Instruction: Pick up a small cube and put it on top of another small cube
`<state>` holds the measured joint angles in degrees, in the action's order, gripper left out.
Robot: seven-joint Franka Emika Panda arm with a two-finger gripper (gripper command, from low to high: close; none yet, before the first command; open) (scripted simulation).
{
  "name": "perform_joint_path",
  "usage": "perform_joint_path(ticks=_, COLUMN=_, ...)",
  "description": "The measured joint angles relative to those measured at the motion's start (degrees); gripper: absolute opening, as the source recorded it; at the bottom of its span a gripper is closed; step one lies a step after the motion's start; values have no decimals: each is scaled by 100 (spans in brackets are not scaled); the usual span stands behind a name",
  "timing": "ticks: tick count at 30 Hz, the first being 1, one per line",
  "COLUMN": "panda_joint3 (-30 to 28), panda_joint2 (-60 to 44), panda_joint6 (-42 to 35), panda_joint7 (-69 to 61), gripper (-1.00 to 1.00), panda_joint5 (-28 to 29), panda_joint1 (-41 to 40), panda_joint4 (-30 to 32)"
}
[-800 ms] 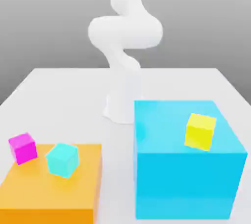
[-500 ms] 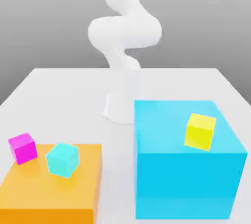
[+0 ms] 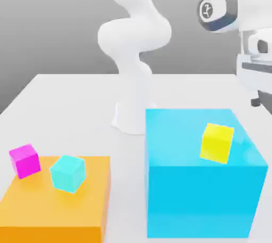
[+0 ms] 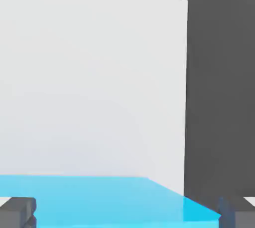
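Your claw (image 4: 127, 214), fingers spread wide and empty, hangs off at three o'clock of the yellow cube (image 3: 217, 142) — descend there and you'll clip the big blue block (image 3: 202, 194).

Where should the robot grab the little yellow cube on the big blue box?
From straight above, pinching two opposite side faces of the yellow cube. It sits alone on the blue block's flat top, sides free and slightly turned, so match that turn.
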<state>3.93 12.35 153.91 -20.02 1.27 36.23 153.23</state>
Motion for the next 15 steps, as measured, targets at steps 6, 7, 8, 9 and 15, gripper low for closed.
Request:
perform_joint_path(ticks=6, panda_joint3=302, panda_joint2=-749, panda_joint6=498, panda_joint7=-1555, gripper=0, panda_joint5=-75, panda_joint1=620, panda_joint4=482)
perform_joint_path(ticks=7, panda_joint3=363, panda_joint2=-874, panda_joint6=581, panda_joint7=-1810, gripper=0, panda_joint5=-82, panda_joint1=766, panda_joint4=563)
perform_joint_path(ticks=8, panda_joint3=411, panda_joint2=-999, panda_joint6=664, panda_joint7=-2061, gripper=0, panda_joint5=-83, panda_joint1=900, panda_joint4=643)
perform_joint_path(ticks=9, panda_joint3=465, panda_joint2=-1124, panda_joint6=747, panda_joint7=-2310, gripper=0, panda_joint5=-82, panda_joint1=1027, panda_joint4=723)
perform_joint_path(ticks=15, panda_joint3=153, panda_joint2=-2238, panda_joint6=1625, panda_joint7=-2377, gripper=0, panda_joint5=379, panda_joint1=1356, panda_joint4=692)
